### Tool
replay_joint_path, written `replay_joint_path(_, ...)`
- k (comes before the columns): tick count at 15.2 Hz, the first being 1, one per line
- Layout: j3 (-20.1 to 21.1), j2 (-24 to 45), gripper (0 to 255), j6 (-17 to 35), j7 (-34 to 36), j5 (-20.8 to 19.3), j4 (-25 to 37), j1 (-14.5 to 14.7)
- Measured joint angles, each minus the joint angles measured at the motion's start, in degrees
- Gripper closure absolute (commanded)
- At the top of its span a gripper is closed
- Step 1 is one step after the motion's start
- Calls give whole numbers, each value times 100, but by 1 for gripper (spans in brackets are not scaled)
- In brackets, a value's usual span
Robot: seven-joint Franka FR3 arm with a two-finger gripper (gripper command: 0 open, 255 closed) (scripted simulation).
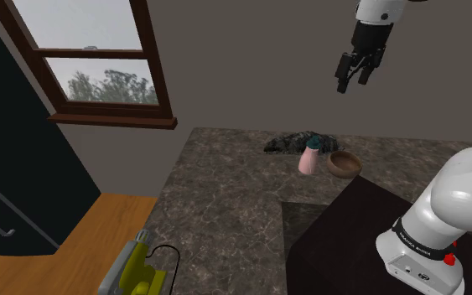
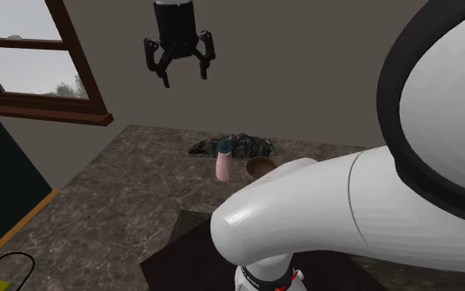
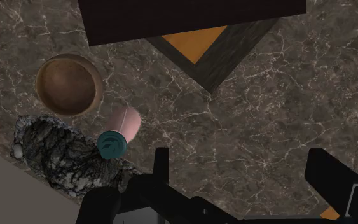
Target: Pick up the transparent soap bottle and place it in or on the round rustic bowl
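Note:
A pink soap bottle [image 1: 309, 158] with a teal cap stands upright on the dark marbled counter [image 1: 225, 193], right beside a round brown wooden bowl [image 1: 344, 163]. The bottle [image 2: 223, 164] and the bowl [image 2: 260, 168] also stand side by side in the second exterior view. My black gripper [image 1: 353, 75] hangs high above them, open, with nothing between its fingers. Looking down along the gripper [image 3: 234, 184], I see the bottle [image 3: 120, 130] with its cap towards me and the bowl [image 3: 68, 84] just beyond it.
A dark mottled lump [image 1: 297, 141] like a rock lies behind the bottle against the wall. A yellow-green power tool [image 1: 135, 268] with a cable sits at the counter's near corner. A wooden-framed window [image 1: 91, 59] is in the wall. The dark stand [image 1: 343, 243] adjoins the counter.

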Motion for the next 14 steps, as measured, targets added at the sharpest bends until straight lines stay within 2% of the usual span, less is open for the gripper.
replay_joint_path(4, -125, 142, 0, 287, -110, -72, -180, -49)
replay_joint_path(14, -733, 1324, 0, 1921, -631, -349, -767, -286)
